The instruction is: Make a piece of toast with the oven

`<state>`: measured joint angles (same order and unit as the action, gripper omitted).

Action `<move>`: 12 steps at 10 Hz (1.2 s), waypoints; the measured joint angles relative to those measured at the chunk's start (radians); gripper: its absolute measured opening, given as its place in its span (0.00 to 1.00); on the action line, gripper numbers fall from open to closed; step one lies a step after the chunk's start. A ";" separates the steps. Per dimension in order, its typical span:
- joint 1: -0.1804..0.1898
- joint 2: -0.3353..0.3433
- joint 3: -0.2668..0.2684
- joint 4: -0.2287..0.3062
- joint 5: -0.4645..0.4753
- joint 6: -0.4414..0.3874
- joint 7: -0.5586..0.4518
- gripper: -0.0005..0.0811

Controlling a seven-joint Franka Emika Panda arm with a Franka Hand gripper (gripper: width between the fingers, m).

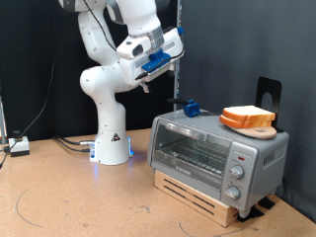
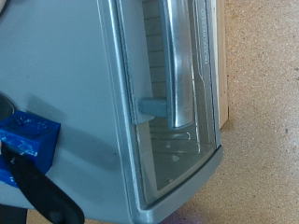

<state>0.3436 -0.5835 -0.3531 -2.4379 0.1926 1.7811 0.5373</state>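
Wooden table (image 1: 69, 197) open beside oven (image 1: 217, 150); tool (image 1: 163, 67) hovers above.

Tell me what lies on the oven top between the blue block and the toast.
A utensil's metal end: in the exterior view it lies between the blue block and the toast, which sits on a wooden board.

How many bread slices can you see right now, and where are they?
2 visible: stacked slices of toast on a small wooden board on top of the oven, toward the exterior view's right.
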 joint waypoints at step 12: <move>-0.001 0.075 0.051 -0.166 -0.034 0.221 -0.099 0.99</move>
<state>0.3428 -0.5081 -0.3019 -2.6044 0.1584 2.0025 0.4378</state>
